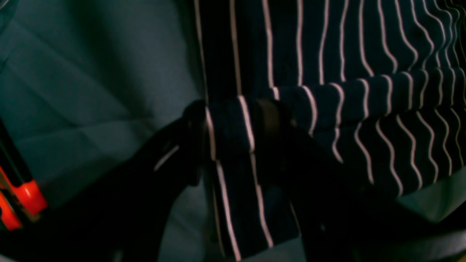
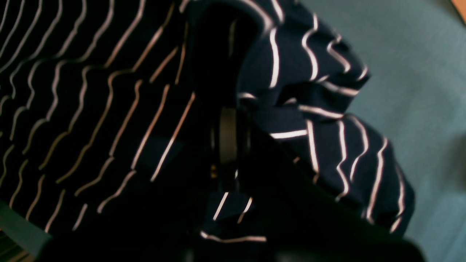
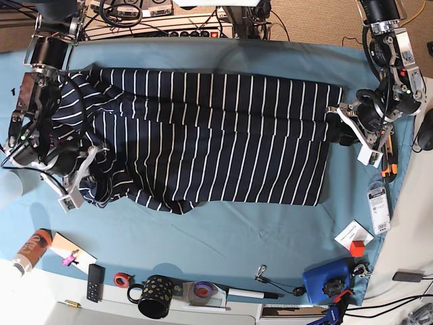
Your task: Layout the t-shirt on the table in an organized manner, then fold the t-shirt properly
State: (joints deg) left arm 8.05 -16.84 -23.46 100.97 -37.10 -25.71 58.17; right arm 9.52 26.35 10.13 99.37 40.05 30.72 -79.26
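The navy t-shirt [image 3: 216, 135] with thin white stripes lies spread lengthwise across the teal table [image 3: 223, 230]. At its right end, my left gripper [image 3: 336, 125] hovers over the shirt's edge. In the left wrist view the left gripper [image 1: 231, 123] is part open over a thick fold of the t-shirt [image 1: 364, 47], well above the table [image 1: 91, 72]. At the shirt's left end, my right gripper [image 3: 98, 169] sits in bunched cloth. The right wrist view shows the right gripper [image 2: 233, 138] shut on crumpled t-shirt [image 2: 72, 91] fabric, which hides most of its fingers, with the table [image 2: 418, 72] beyond.
Along the table's front edge stand a dotted black mug [image 3: 154, 298], a tape roll [image 3: 203, 291], a remote [image 3: 95, 282], an orange can [image 3: 30, 250] and a blue object [image 3: 323, 281]. A packaged tag [image 3: 379, 203] lies at the right. Cables and a power strip [image 3: 169, 24] run behind.
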